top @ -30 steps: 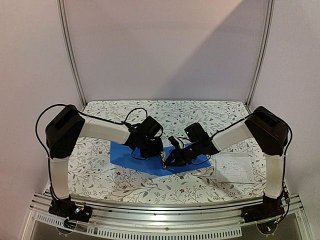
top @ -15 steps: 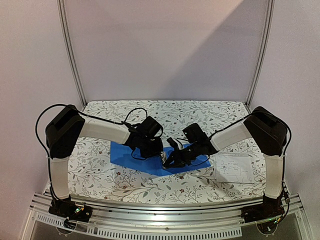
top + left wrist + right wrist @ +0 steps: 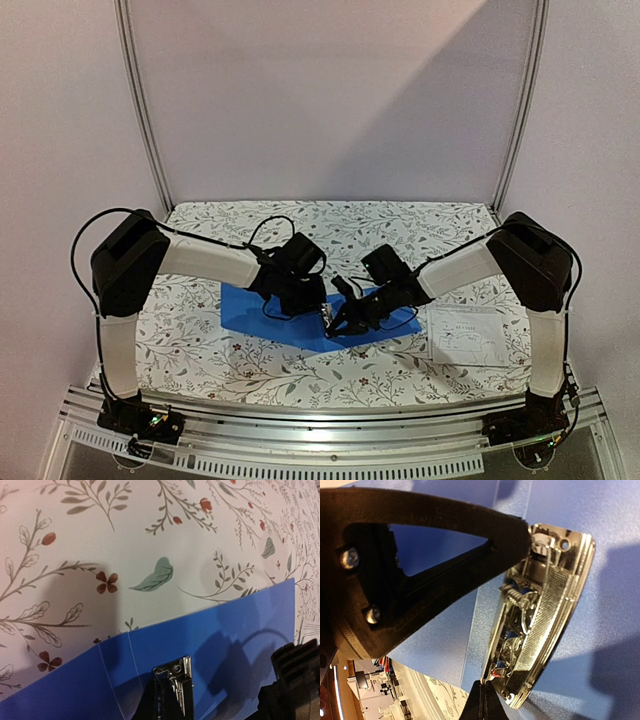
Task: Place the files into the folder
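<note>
The blue folder (image 3: 255, 310) lies open and flat at mid-counter (image 3: 200, 350), its far edge straight against the floral cloth, which stretches wide behind and to the left. The right gripper (image 3: 335, 322) has its jaws closed on the metal clip (image 3: 545, 605), both fingers together at its near end. The left gripper (image 3: 303, 296) hovers over the folder's far half; its jaws are shut. The files (image 3: 466, 335) rest just beyond the folder's right edge, near the counter's right border.
</note>
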Available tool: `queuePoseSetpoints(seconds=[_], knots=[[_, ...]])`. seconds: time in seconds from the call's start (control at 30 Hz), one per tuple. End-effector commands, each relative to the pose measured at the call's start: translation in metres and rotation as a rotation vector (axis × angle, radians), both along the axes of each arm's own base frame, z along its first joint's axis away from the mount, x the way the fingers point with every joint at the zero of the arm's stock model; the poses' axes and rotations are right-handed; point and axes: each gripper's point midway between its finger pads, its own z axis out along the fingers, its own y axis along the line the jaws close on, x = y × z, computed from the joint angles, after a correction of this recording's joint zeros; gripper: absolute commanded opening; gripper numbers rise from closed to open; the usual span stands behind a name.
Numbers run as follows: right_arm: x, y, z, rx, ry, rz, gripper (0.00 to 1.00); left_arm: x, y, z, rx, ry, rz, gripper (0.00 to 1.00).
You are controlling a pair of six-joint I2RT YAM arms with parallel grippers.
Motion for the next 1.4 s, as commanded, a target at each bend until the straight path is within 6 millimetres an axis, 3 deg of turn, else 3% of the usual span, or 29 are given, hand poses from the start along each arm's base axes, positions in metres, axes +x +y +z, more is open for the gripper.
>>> queuePoseSetpoints(seconds=[0.0, 0.23, 0.33, 0.53, 0.73, 0.83, 0.97, 1.07, 1.23, 1.37], knots=[[-0.008, -0.029, -0.050, -0.237, 0.072, -0.047, 0.00, -0.016, 0.022, -0.030, 0.094, 0.077, 0.004, 0.00], [-0.007, -0.058, -0.084, -0.385, 0.143, -0.117, 0.00, -0.018, 0.022, -0.034, 0.096, 0.089, -0.004, 0.00], [-0.008, -0.055, -0.080, -0.318, 0.159, -0.119, 0.00, -0.017, 0.022, -0.034, 0.096, 0.087, -0.007, 0.00], [0.017, -0.054, -0.032, -0.212, 0.046, -0.179, 0.00, -0.018, 0.025, -0.038, 0.102, 0.095, -0.005, 0.00], [0.018, -0.016, 0.036, 0.123, 0.010, -0.098, 0.00, -0.016, 0.021, -0.037, 0.083, 0.091, -0.015, 0.00], [0.015, -0.007, 0.049, 0.208, 0.051, -0.079, 0.00, -0.014, 0.019, -0.033, 0.078, 0.081, -0.021, 0.00], [0.014, -0.008, 0.052, 0.207, 0.050, -0.091, 0.02, -0.010, 0.018, -0.025, 0.074, 0.057, -0.017, 0.00], [0.013, -0.006, 0.049, 0.140, 0.033, -0.074, 0.11, -0.011, 0.019, -0.027, 0.074, 0.063, -0.015, 0.00], [-0.001, -0.006, 0.020, -0.076, -0.028, 0.007, 0.21, -0.013, 0.017, -0.031, 0.072, 0.077, -0.018, 0.00], [-0.005, -0.009, 0.005, -0.114, -0.007, 0.012, 0.21, -0.012, 0.018, -0.030, 0.072, 0.072, -0.015, 0.00]])
